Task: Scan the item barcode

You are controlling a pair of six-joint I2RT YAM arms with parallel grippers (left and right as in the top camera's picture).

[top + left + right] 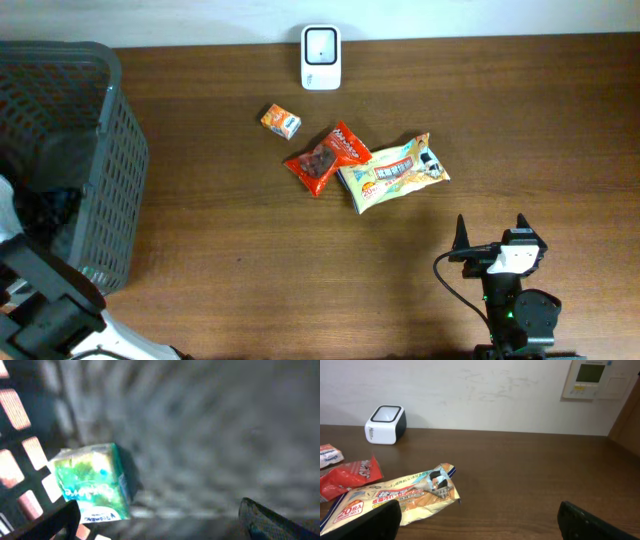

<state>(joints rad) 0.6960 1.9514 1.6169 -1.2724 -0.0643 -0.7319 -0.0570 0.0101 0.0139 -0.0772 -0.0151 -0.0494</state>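
**Left pincer point(157, 510) hovering wide over a green carton point(92, 482)**

Both pincers are standing apart, gripping nothing. The left one is hanging inside the grey basket point(110, 150), with the carton lying left of its gap, near the mesh wall. A clean pick likely means shifting left to centre the carton before closing. The scanner point(320, 57) is sitting at the worktop's point(250, 280) far edge, with the red packet point(327, 157) and yellow packet point(393, 172) between it and the right pincer point(477, 510).

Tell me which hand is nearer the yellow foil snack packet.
Right. The right hand stands open just on the robot's side of the yellow snack packet; the left hand is far away, inside the grey slatted basket.
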